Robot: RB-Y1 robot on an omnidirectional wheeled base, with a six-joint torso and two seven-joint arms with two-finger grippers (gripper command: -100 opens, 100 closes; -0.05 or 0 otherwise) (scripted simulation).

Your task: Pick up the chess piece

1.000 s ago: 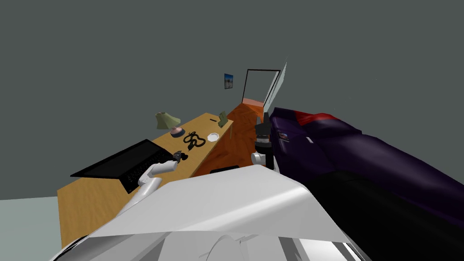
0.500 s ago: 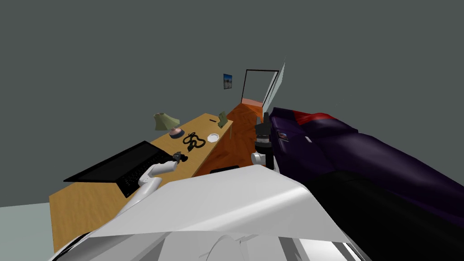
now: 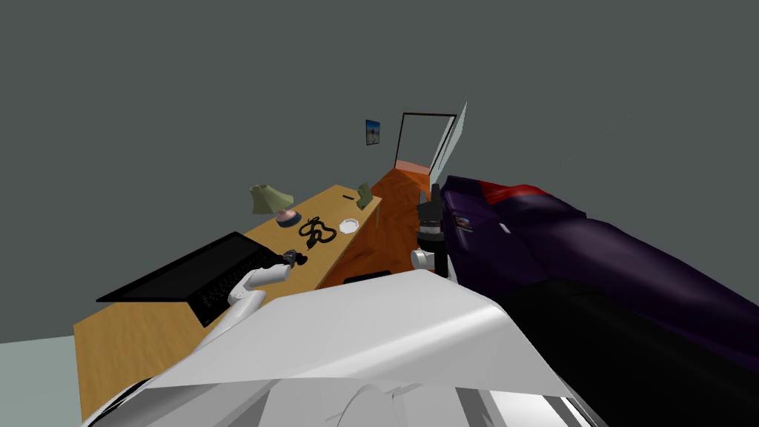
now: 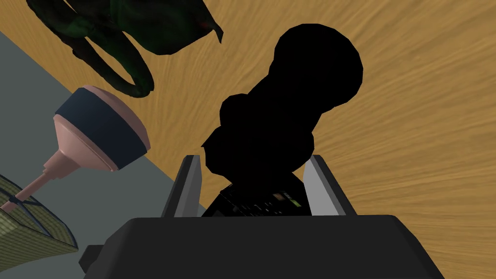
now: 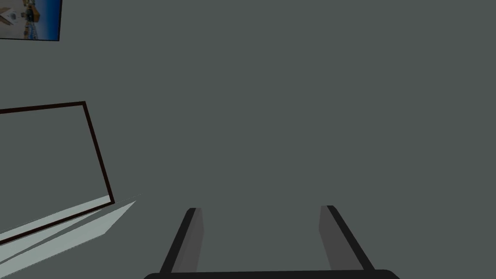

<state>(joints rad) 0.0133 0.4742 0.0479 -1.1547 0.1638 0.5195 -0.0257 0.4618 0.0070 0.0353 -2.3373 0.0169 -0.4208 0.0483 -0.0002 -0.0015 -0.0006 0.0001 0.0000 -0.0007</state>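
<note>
Pinching one black chess piece [image 4: 290,97] in the left gripper [image 4: 254,157]: both fingers [image 4: 193,181] pressed against the sides of its lower part, rounded head sticking out past the tips. Read close up from the left wrist; reduced in the head view to a dark speck at the end of the left forearm, just off the 3 o'clock corner of the open black laptop [image 3: 185,270], over the wooden desk [image 3: 141,333]. Cannot tell whether lifted clear of the desktop or resting on it. Counted on the desk from the head view: one laptop, one lamp [image 3: 268,199] with an olive shade between 11 and 12 o'clock of the left gripper, one dark looped cord [image 3: 317,231] at roughly 1 o'clock, one small white dish [image 3: 348,224] at 2 o'clock with contents too small to make out, plus one olive-green object [image 3: 364,195] and one thin dark item [image 3: 348,196] toward the desk's far end. Added by the wrist view: a pink lamp base with a navy band, near the cord, and a dark green tint on the cord itself. Two grippers in all: right gripper [image 5: 261,208] raised well apart at 2 o'clock of the left one, fingers spread wide.
</note>
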